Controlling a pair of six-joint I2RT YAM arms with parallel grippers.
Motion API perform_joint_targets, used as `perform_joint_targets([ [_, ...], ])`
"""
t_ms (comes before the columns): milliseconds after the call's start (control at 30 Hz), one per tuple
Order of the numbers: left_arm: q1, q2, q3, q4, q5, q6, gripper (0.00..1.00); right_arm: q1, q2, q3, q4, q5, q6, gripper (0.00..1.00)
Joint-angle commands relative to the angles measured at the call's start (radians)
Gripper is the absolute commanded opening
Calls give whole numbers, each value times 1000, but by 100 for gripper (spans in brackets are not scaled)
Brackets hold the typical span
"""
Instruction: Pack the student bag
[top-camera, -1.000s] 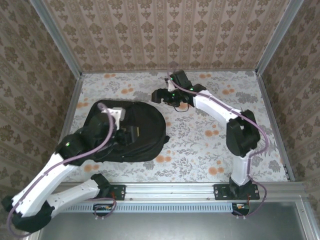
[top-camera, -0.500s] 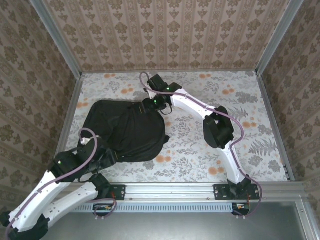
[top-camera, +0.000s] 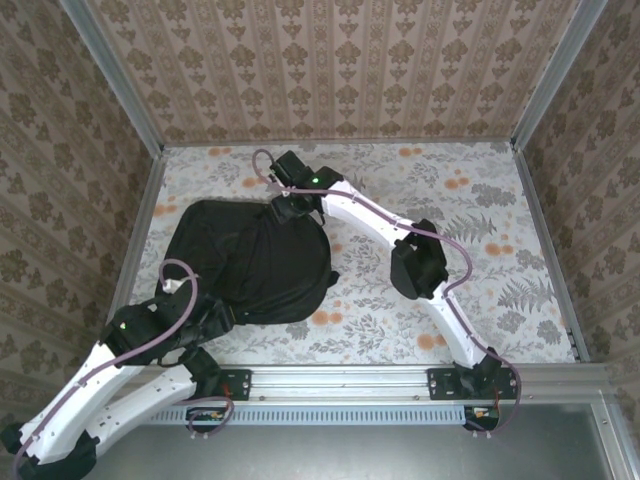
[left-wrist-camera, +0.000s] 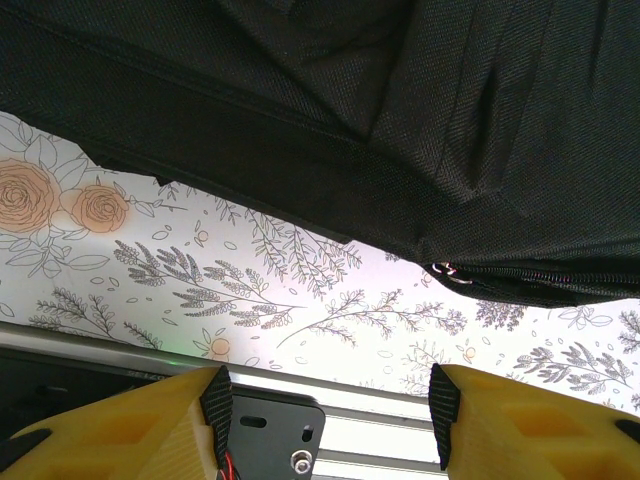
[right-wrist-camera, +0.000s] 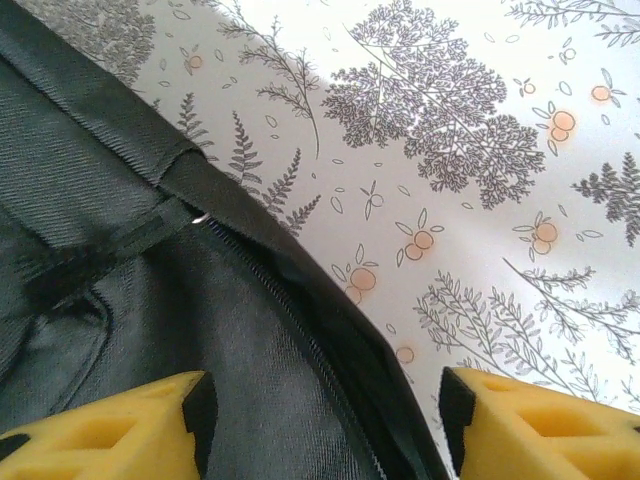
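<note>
Left gripper (left-wrist-camera: 325, 402) and right gripper (right-wrist-camera: 325, 412) gape empty; each should squarely pinch the zipper seam (right-wrist-camera: 300, 340) of the large black fabric backpack (top-camera: 250, 262).

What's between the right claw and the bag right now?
Nothing visible. The right claw hangs open directly over the bag at its far edge. Between its fingers the wrist view shows just black fabric and the zipper, with bare table beside.
</note>
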Motion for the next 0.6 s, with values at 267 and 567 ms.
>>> perform_joint_targets([
  [267, -2, -20, -29, 22, 4, 1, 57, -46, 49, 47, -85, 117, -8, 8],
  [567, 1, 40, 4, 83, -49, 51, 58, -144, -206, -342, 20, 155, 146, 3],
])
